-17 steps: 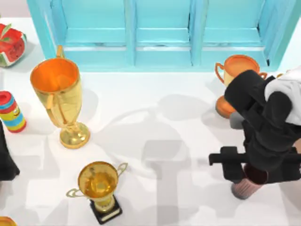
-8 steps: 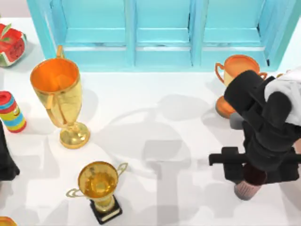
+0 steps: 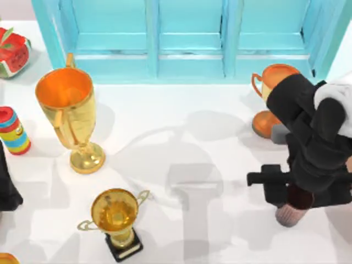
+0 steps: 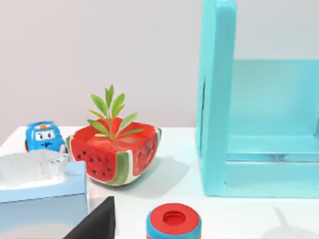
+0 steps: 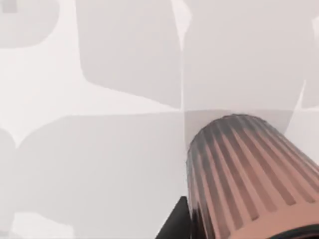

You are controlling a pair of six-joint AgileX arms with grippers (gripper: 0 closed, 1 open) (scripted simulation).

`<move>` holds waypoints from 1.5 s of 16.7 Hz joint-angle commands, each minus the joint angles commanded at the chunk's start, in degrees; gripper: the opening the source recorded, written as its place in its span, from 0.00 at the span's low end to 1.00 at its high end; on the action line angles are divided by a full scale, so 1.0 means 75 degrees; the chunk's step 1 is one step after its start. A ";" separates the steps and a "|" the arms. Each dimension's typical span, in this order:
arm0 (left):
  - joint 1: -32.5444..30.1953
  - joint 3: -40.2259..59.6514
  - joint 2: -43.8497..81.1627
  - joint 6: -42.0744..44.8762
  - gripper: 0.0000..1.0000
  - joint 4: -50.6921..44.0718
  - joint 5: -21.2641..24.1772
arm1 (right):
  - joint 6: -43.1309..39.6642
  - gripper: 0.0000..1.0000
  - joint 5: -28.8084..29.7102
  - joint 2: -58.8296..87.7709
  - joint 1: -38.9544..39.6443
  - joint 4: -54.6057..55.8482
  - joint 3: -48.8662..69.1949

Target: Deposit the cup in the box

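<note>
At the table's right side, the right gripper point(image 3: 294, 193) is clamped on the small ribbed pinkish-brown cup point(image 3: 290, 212), held roughly upright, long axis near vertical, mouth toward the gripper.

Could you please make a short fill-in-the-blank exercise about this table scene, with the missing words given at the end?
1. The right end effector is at the ribbed pinkish-brown ____, on the table's right side.
2. The cabinet behind the trophies is ____ in colour.
3. The gold trophy near the front stands on a ____ base.
4. The planter beside the blue toy car looks like a slice of ____.

Missing words: cup; turquoise; black; watermelon
</note>
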 joint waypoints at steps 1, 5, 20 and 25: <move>0.0000 0.0000 0.0000 0.0000 1.00 0.0000 0.0000 | -0.0197 0.00 -0.0001 -0.0035 -0.0198 -0.0128 0.0199; 0.0000 0.0000 0.0000 0.0000 1.00 0.0000 0.0000 | -0.1456 0.00 -0.0003 -0.0187 -0.1450 -0.0941 0.1377; 0.0000 0.0000 0.0000 0.0000 1.00 0.0000 0.0000 | -0.6331 0.00 0.0187 0.0379 -0.6317 -0.4046 0.4583; 0.0000 0.0000 0.0000 0.0000 1.00 0.0000 0.0000 | -0.6320 0.00 0.0188 0.0358 -0.6286 -0.3895 0.4429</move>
